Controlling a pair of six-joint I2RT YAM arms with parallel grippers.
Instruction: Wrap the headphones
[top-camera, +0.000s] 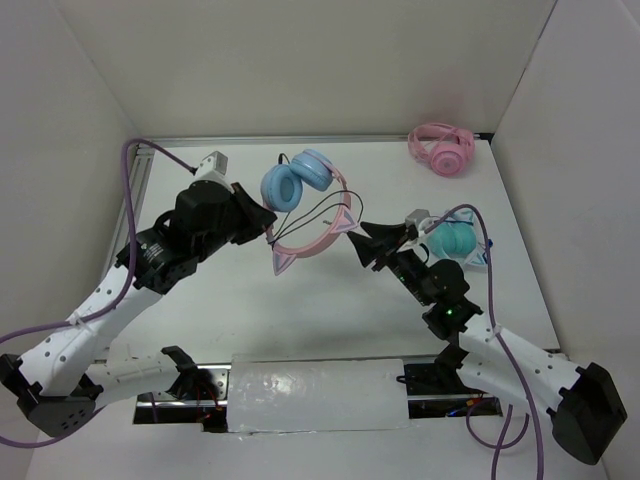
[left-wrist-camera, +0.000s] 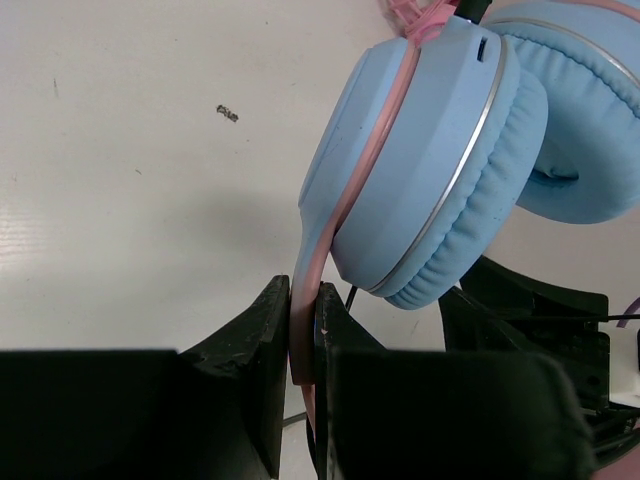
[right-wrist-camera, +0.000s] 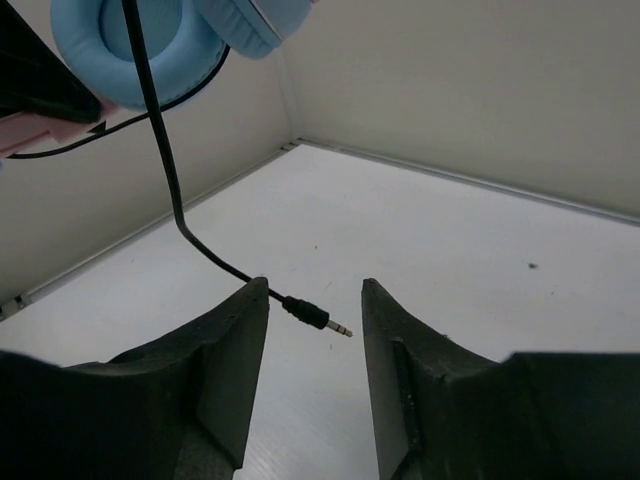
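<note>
While left jaws clamp headphones (top-camera: 285, 187), right jaws stand apart over white table (top-camera: 250, 300) boxed by white walls (top-camera: 300, 60).

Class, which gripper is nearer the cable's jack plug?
Right. The right gripper points at the jack plug with open jaws; the left gripper is shut on the headband of the headphones, farther away.

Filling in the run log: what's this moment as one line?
left pincer: shut on headphones band | right pincer: open, cable plug loose just ahead of jaws | wrap: not done
</note>
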